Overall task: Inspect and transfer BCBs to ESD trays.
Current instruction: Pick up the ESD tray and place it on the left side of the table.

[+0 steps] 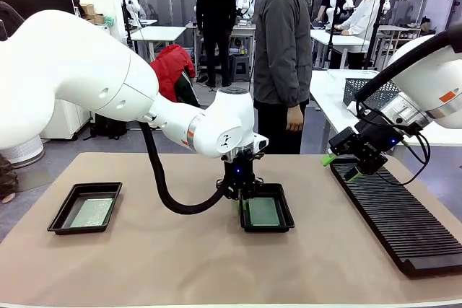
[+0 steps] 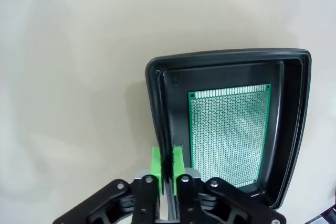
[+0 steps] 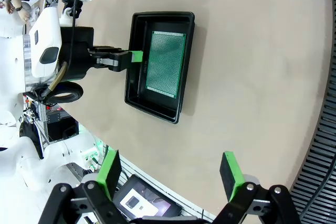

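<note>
The left tool (image 2: pixel 167 167) is clenched on the ESD tray (image 2: pixel 157 108) rim, probably to move it; the right tool (image 3: pixel 170 174) is released.

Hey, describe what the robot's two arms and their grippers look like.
Both arms are glossy white with rounded shells. The left arm has a thick black hose; the right arm has thin black cables and an orange mark. The left gripper and right gripper are black, green-padded.

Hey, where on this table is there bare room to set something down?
Between the left tray and the middle tray, and between that tray and the rack. It is crowded where the left end effector clamps the middle tray's rim.
</note>
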`<action>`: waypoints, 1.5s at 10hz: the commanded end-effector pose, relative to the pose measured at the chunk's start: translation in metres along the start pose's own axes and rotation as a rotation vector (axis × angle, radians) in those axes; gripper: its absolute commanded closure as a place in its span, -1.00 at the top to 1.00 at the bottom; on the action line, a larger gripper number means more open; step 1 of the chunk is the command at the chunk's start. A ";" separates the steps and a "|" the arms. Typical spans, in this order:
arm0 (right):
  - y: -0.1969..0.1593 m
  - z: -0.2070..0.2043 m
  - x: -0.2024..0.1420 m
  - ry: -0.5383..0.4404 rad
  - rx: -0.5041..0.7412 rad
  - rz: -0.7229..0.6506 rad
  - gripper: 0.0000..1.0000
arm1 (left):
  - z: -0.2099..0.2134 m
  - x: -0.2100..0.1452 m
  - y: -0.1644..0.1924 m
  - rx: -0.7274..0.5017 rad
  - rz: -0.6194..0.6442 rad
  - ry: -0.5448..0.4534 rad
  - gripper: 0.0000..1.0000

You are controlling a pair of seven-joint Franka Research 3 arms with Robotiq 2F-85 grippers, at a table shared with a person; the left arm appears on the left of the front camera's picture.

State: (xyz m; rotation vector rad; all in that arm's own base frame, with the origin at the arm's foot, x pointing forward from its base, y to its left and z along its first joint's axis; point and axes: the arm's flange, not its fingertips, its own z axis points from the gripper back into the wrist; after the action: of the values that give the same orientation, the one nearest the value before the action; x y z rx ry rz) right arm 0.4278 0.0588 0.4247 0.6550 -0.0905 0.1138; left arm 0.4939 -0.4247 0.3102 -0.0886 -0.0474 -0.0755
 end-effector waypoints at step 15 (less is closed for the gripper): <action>0.001 0.000 0.001 -0.007 -0.015 -0.010 1.00 | 0.023 -0.010 0.095 -0.382 -0.002 -0.042 -1.00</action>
State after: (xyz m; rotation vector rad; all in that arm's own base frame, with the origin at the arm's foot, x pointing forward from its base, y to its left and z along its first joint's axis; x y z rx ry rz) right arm 0.4278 0.0586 0.4247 0.6549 -0.0907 0.1134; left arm 0.5039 -0.3484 0.3198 -0.4455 -0.0583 -0.0799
